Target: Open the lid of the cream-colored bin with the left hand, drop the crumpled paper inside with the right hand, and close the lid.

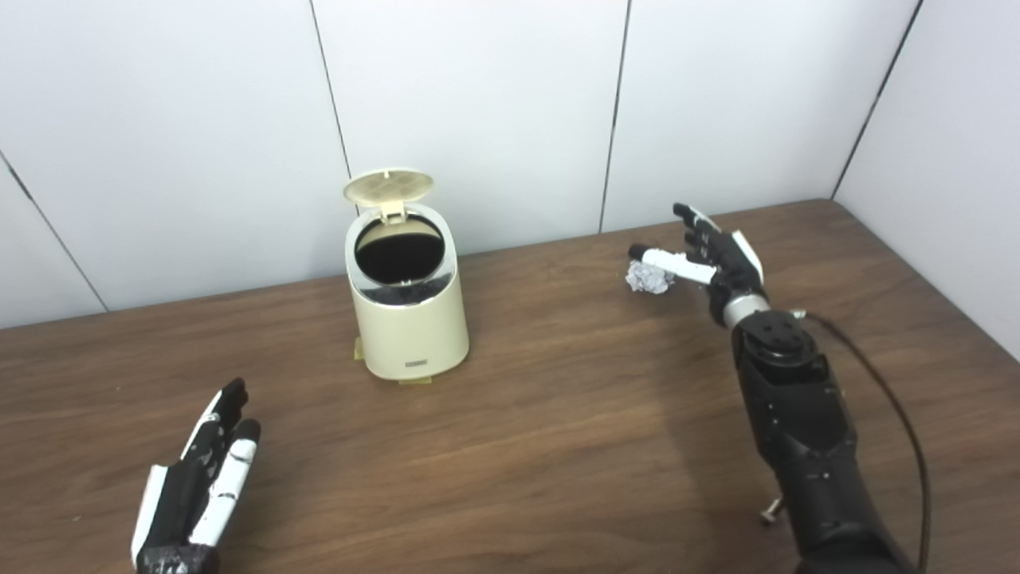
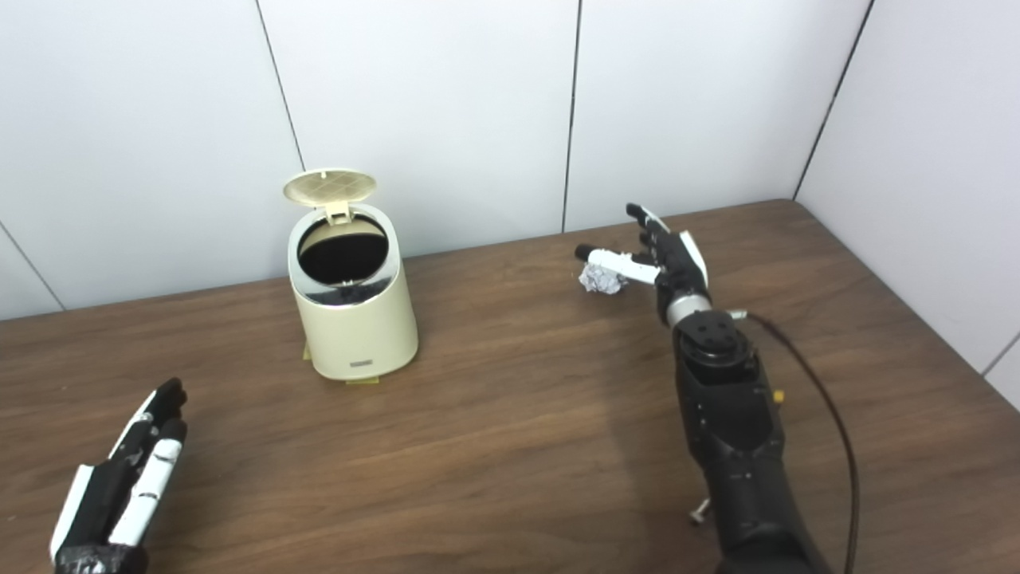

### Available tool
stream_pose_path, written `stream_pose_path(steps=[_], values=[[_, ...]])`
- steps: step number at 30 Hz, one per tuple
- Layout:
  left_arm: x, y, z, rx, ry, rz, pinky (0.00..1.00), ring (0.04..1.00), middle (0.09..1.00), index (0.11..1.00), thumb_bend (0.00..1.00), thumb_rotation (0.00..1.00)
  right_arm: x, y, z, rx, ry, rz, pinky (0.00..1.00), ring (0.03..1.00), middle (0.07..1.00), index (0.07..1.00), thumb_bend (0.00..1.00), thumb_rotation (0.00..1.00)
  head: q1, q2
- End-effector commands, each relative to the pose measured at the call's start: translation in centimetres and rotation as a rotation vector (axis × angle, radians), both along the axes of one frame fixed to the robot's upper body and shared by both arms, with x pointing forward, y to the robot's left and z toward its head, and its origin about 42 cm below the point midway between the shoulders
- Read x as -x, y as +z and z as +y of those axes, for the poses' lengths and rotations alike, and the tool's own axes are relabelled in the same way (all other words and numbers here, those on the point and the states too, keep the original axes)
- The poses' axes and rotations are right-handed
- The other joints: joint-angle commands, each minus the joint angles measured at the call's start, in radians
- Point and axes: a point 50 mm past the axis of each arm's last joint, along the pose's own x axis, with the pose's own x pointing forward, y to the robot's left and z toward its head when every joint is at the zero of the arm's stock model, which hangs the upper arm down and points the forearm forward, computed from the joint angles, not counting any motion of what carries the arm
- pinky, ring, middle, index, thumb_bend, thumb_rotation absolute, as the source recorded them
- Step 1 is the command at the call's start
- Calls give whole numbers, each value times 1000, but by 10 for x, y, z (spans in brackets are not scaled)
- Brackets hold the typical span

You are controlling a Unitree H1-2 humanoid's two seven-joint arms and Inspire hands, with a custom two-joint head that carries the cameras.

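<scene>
Cream-colored bin (image 1: 408,315) sits on the wooden table (image 1: 558,446) toward the back left, near the white wall panels (image 1: 478,104), and its lid (image 1: 389,186) is flipped up so you can see the dark inside. Crumpled paper (image 1: 649,277) is lying on the table well off to the right of the bin. Right hand (image 1: 713,259) is right next to it with fingers spread, thumb stretched over the ball, not gripping it. Left hand (image 1: 195,486) is down at the front left, fingers straight and apart, holding nothing, well apart from the bin.
</scene>
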Motion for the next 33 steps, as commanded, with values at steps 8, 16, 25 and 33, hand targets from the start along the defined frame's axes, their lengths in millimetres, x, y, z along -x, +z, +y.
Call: stream_pose_path(steps=[8,16,25,33], values=[[-5,29,0,-19,-12,-109,1000,1000,978,983,476,686,-10,97,-7,-67,106,-262,1000,1000,1000,991,834,431,-19,1],[-6,31,0,-11,-14,-118,1000,1000,984,986,499,690,-11,89,-15,106,110,-179,1000,1000,1000,944,990,252,-25,17],[-6,31,-1,-10,-15,-120,1000,1000,987,982,501,687,-12,92,-15,203,151,-183,1000,1000,1000,909,1000,260,-26,16],[-7,30,-1,-11,-13,-119,1000,1000,984,981,497,691,-8,97,-13,370,137,-190,1000,1000,1000,873,971,234,-27,17]])
